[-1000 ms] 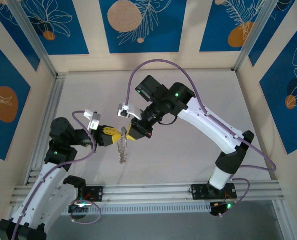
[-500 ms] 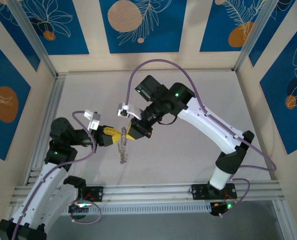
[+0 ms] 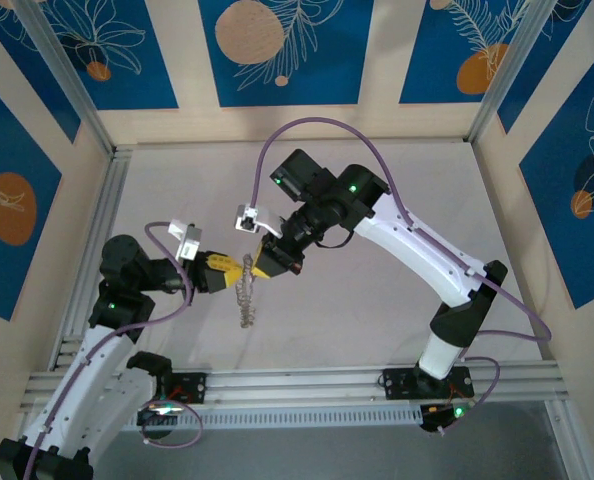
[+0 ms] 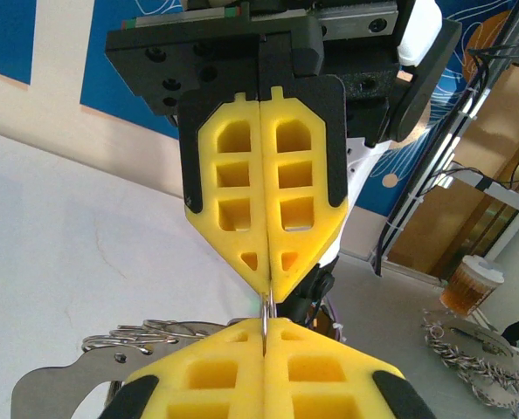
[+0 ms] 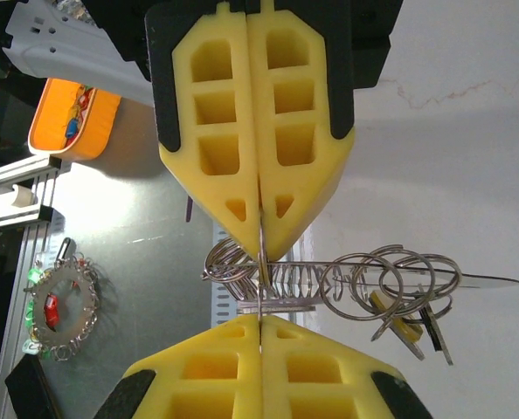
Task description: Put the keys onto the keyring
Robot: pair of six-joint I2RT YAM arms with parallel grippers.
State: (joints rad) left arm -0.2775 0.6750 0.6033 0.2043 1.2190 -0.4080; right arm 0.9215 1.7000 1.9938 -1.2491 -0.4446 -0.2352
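Observation:
My left gripper (image 3: 239, 269) and right gripper (image 3: 258, 267) meet tip to tip above the middle of the table. Both are shut on the same thin wire ring of the keyring (image 3: 245, 300), a floppy string of linked silver rings hanging below them. In the right wrist view my right gripper (image 5: 259, 321) pinches that ring edge-on, and the left gripper (image 5: 261, 251) holds it from the opposite side. The silver rings (image 5: 364, 279) trail to the right and carry a brassy-yellow key (image 5: 396, 323) with a dark bit. In the left wrist view my left gripper (image 4: 264, 330) grips the wire ring (image 4: 266, 307).
An aluminium rail (image 3: 297, 385) runs along the near edge, between the arm bases. Off the table, an orange container (image 5: 72, 118) and a beaded loop with small lights (image 5: 58, 310) show at the left. A drink cup (image 4: 469, 284) stands at the far right.

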